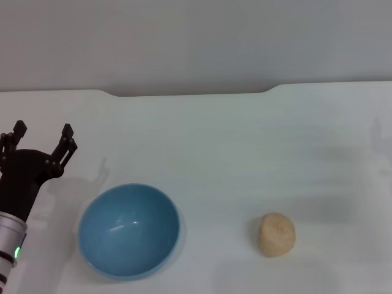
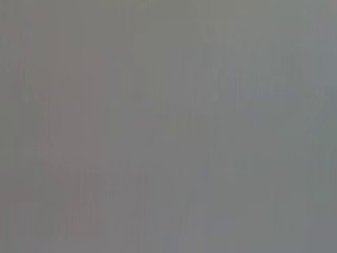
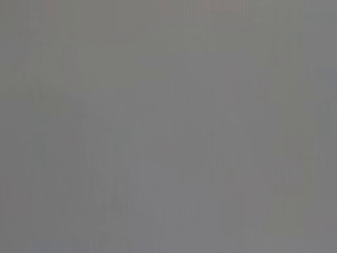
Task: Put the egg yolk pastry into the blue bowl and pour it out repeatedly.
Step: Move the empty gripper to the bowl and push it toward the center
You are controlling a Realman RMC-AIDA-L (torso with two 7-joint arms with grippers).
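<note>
Left end effector [image 1: 43, 131], fingers apart, hovers beside the blue bowl [image 1: 129, 231]; egg yolk pastry [image 1: 277, 234] well apart.

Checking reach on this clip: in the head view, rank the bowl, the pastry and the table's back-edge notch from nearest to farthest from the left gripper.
From the open left gripper:
1. Bowl, just to its right, nearer the robot.
2. Notch, at the table's far edge.
3. Pastry, right of the bowl.
</note>
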